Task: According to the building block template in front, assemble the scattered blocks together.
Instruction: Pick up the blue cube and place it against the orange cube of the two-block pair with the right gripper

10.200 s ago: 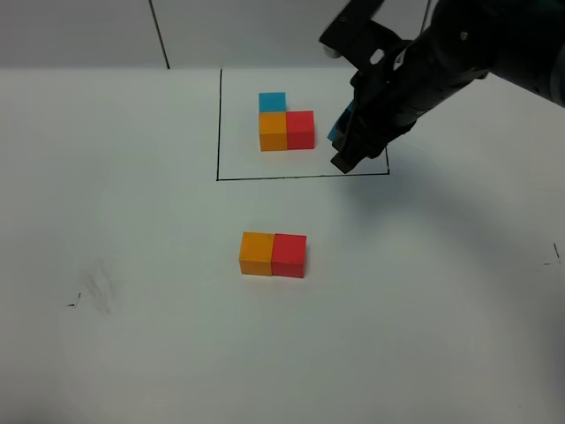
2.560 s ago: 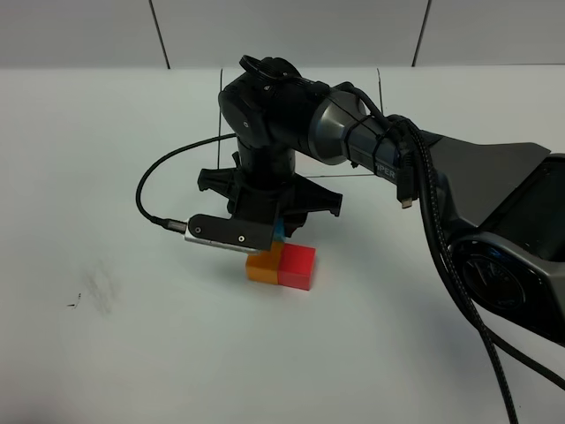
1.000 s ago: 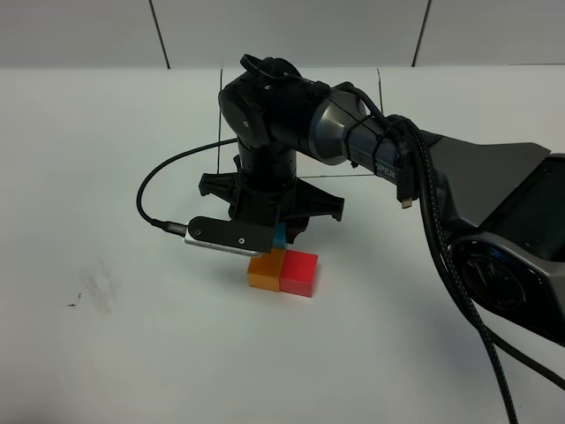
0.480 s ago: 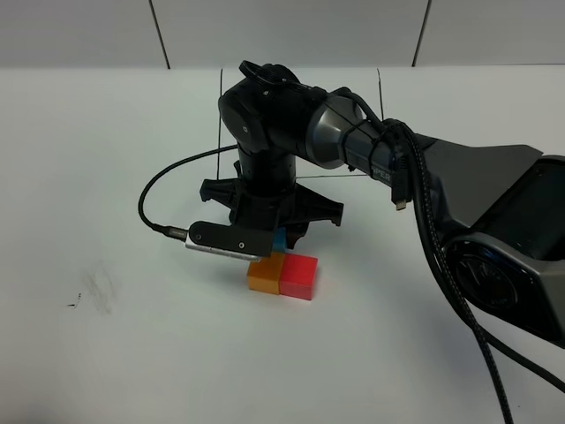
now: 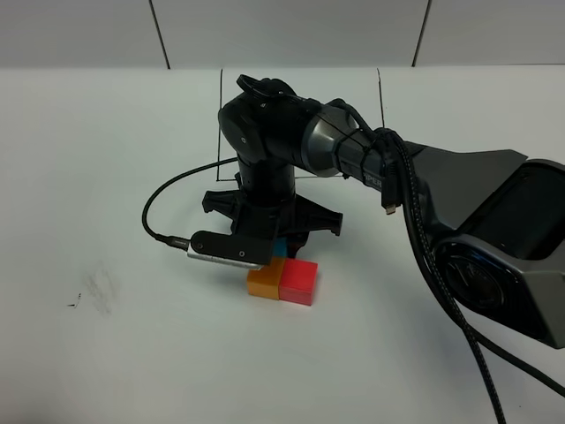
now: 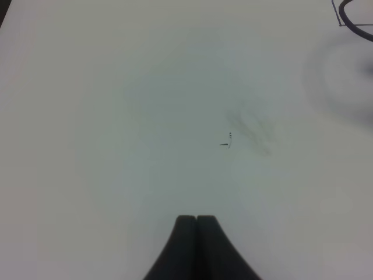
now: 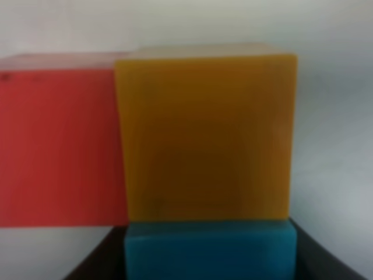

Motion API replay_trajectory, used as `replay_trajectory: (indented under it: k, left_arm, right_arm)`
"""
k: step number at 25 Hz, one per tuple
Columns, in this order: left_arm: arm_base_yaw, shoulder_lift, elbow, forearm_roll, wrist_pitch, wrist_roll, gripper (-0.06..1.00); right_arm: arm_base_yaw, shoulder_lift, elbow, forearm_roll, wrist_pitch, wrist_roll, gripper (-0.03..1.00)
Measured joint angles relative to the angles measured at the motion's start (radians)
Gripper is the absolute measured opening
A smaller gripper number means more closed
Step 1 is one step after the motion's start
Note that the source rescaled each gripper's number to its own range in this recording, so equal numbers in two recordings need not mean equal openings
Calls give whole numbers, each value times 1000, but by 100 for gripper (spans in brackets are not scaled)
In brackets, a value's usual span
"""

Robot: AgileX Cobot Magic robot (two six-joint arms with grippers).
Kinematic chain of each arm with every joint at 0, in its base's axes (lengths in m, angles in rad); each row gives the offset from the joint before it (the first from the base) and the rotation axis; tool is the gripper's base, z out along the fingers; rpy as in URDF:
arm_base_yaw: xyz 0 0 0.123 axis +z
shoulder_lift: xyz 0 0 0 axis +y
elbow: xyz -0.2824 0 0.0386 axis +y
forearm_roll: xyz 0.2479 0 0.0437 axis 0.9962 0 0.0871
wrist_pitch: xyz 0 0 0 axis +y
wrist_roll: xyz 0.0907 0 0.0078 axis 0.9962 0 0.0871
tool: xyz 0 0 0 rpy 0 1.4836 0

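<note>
Item: your right gripper point(image 5: 281, 240), jaws half-open around blue block point(image 7: 210, 249), which touches orange block point(image 7: 205, 137) at its 12 o'clock side; red block point(image 7: 61, 146) adjoins.

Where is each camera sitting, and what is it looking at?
Exterior high: mounted up high, looking down at the table; the right arm covers the drawn frame.
Left wrist: on the left arm, facing bare table; shut left end effector shows.
Right wrist: right above the blocks; dark finger edges show.
Shared: the orange block, red block and blue block.
</note>
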State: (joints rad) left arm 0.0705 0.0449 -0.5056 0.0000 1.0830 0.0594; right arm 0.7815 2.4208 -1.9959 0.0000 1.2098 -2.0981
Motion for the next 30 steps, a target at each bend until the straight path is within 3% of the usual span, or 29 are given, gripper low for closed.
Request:
replay_trajectory:
  k: [30]
  left_arm:
    - [0, 0, 0, 0, 0, 0, 0]
  right_arm:
    - [0, 10, 0, 44, -26, 11, 47]
